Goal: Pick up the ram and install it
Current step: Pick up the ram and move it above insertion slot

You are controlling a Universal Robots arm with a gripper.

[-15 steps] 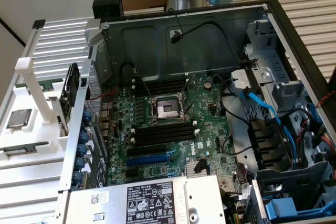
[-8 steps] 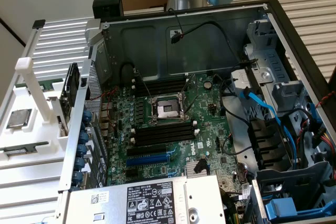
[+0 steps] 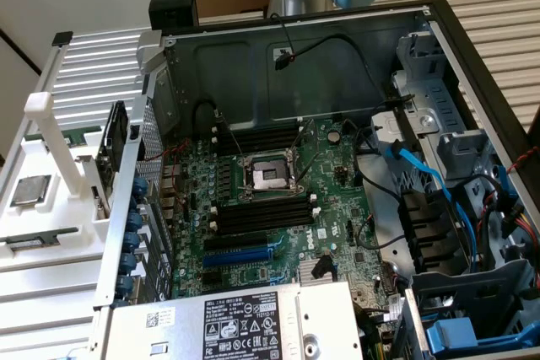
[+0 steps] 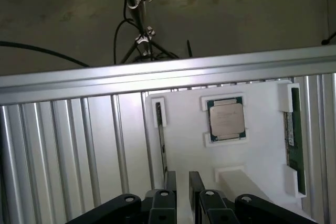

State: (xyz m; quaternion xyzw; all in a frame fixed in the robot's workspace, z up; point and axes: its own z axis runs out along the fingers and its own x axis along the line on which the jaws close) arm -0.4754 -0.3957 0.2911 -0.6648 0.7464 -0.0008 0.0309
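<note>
The ram (image 4: pixel 294 135) is a long, thin dark-green board with a pale label strip. It lies held in white clips at one edge of the white tray (image 4: pixel 257 145), with the silver processor chip (image 4: pixel 227 119) between it and a 2nd stick (image 4: pixel 160 137). The hand (image 4: pixel 182 177) hovers nearest that stick, released, its 2 fingers parted around nothing.

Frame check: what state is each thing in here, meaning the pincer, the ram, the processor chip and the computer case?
pincer, open, nothing between its fingers
ram, lying in the clips of the white tray, not picked up
processor chip, seated in its cradle on the tray
computer case, side open, motherboard exposed
</note>
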